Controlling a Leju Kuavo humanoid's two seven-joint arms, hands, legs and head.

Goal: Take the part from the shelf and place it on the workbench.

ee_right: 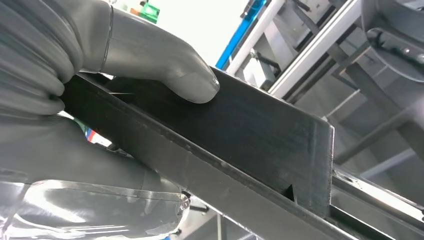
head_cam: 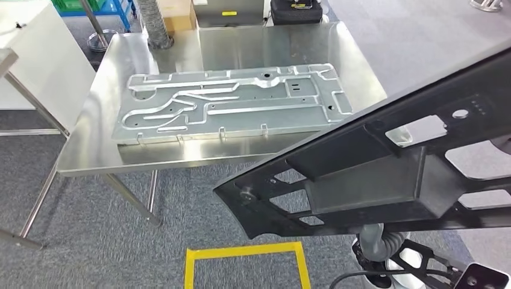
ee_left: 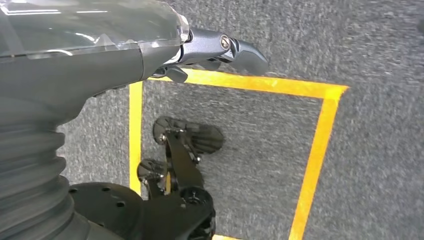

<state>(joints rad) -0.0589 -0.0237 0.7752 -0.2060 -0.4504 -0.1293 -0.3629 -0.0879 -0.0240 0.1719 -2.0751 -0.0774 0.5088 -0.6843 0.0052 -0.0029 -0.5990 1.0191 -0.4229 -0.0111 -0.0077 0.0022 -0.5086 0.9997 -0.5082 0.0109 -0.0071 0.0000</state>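
Gripping black part [ee_right: 240, 130], right hand [ee_right: 100, 75] thumb pressed on it; left hand [ee_left: 150, 50] fingers curled, empty

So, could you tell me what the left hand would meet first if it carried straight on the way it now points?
Probably the grey carpet: the left hand hangs over the floor, its fingers aimed past the yellow tape square, with nothing else visible ahead. Depth is hard to judge.

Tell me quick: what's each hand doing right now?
Left hand: holds nothing, hanging over the floor; open or closed cannot be told.
Right hand: gripping the black part.
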